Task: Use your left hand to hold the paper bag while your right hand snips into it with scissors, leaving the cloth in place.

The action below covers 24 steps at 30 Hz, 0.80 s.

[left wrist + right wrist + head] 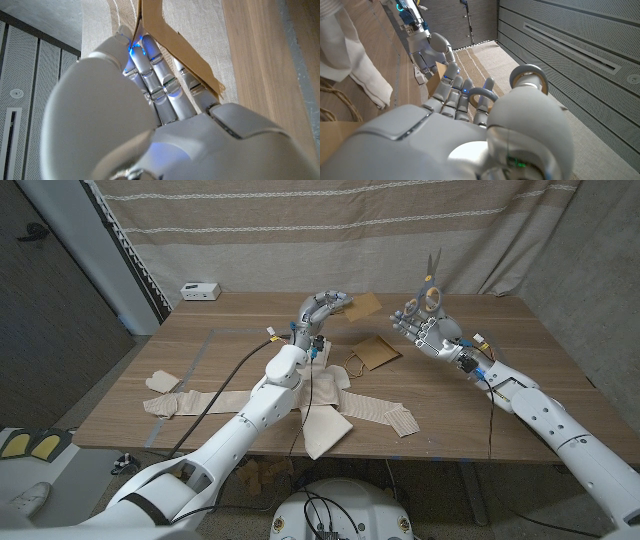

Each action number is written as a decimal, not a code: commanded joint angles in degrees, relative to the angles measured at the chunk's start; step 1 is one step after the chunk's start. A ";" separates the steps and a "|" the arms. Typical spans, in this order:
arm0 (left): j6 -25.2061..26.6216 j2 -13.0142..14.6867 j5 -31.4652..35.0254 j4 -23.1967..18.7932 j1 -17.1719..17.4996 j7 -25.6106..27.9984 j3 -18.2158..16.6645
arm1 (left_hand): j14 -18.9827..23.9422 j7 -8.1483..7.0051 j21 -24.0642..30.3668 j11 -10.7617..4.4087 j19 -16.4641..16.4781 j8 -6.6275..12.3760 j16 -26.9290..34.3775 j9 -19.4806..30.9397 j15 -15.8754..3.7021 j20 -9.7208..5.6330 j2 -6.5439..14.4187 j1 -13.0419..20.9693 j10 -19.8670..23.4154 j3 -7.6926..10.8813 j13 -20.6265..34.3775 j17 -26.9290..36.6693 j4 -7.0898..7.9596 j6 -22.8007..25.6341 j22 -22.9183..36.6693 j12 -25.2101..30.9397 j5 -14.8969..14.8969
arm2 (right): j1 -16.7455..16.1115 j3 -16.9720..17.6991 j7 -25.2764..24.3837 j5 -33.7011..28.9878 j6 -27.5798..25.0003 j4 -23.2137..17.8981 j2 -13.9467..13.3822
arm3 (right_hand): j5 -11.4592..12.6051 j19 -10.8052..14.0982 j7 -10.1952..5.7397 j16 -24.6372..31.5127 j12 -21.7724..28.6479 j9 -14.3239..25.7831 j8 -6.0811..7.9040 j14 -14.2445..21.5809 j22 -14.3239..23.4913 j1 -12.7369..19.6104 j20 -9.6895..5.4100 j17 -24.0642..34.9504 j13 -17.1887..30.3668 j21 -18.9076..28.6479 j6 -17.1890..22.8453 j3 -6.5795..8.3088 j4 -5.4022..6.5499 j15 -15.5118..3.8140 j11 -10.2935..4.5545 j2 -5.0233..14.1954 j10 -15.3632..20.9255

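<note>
My left hand (322, 308) is raised above the far middle of the table and pinches a flat piece of brown paper (363, 304); the same brown paper (172, 45) lies along its fingers in the left wrist view. A brown paper bag (375, 350) with rope handles lies on the table below, beside the beige cloth (345, 402). To the right, my right hand (424, 323) holds the scissors (432, 278) in the air, blades pointing up. The scissor loops (529, 76) sit around its fingers. The two hands are apart.
A small white box (200, 290) stands at the table's back left. Loose beige cloth pieces (163, 382) lie near the left edge. Cables run along my left arm. A striped curtain hangs behind the table (230, 320).
</note>
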 commanded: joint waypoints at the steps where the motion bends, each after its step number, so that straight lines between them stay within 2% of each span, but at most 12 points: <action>1: -0.26 -0.08 0.35 0.33 -0.37 0.58 -0.19 | -0.12 -0.10 0.48 -0.39 -0.37 0.35 0.37 0.18 -0.16 -6.40 1.67 2.18 0.09 -0.31 0.20 0.30 0.05 -0.06 0.31 0.46 0.24 | -2.86 1.74 -1.20 0.24 0.77 -2.66 -1.49 | -0.25 0.46 2.68 -0.13 0.23 0.07 -0.31 0.34 0.15 -0.16 0.06 0.21 0.35 0.00 -2.30 0.18 -0.12 0.33 0.28 -0.07 0.45; 14: -0.47 -0.35 -1.10 0.73 -0.87 -1.13 -0.36 | -0.14 -0.20 1.25 -0.40 -0.80 0.36 0.31 0.02 -0.15 -6.34 1.66 2.19 0.26 -0.37 0.17 0.69 0.07 0.25 0.37 0.61 0.25 | -6.25 3.33 -2.49 0.34 -0.12 -6.13 -4.67 | -0.33 0.59 2.69 -0.12 0.30 -0.12 -0.40 0.41 0.13 -0.25 0.19 0.21 0.34 -0.08 -2.16 0.17 -0.10 0.40 0.11 -0.11 0.65; 24: -0.39 -0.96 -3.90 1.02 -0.98 -3.53 -0.79 | -0.14 -0.27 1.71 -0.38 -1.26 0.38 0.25 0.07 -0.15 -6.32 1.65 2.19 0.17 -0.40 -0.18 0.94 0.08 0.27 0.35 0.43 0.26 | -8.79 4.39 -3.10 0.79 -0.10 -8.41 -5.83 | -0.39 0.64 2.64 -0.10 0.37 -0.10 -0.42 0.55 0.12 -0.36 0.27 0.21 0.33 -0.16 -2.21 0.13 -0.07 0.49 0.11 -0.18 0.84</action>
